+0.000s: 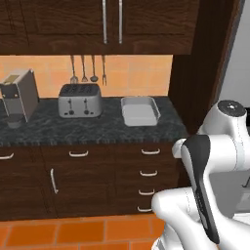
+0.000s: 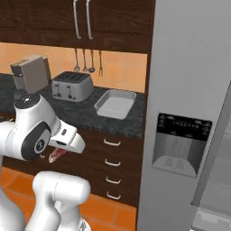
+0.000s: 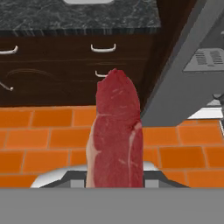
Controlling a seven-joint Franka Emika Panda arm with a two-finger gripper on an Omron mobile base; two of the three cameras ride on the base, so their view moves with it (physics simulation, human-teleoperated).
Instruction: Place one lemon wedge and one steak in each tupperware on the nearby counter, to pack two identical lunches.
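Observation:
My gripper (image 2: 57, 153) is shut on a steak (image 3: 117, 135), a long red slab with a pale fat edge that stands up between the fingers. It hangs in front of the cabinet drawers, over the orange floor, above counter height. One tupperware (image 1: 139, 110), a light-grey tray, lies on the speckled counter (image 1: 97, 128) to the right of the toaster, and I see nothing in it. In the right base view this tupperware (image 2: 115, 103) sits above and to the right of the steak (image 2: 56, 155). The lemon wedges are out of view.
A silver toaster (image 1: 80, 100) and a coffee machine (image 1: 19, 95) stand on the counter to the left. Utensils (image 1: 88, 68) hang on the orange wall. A grey fridge (image 2: 189, 113) with an open door rises at the right. Drawers with silver handles (image 1: 149, 173) face the arm.

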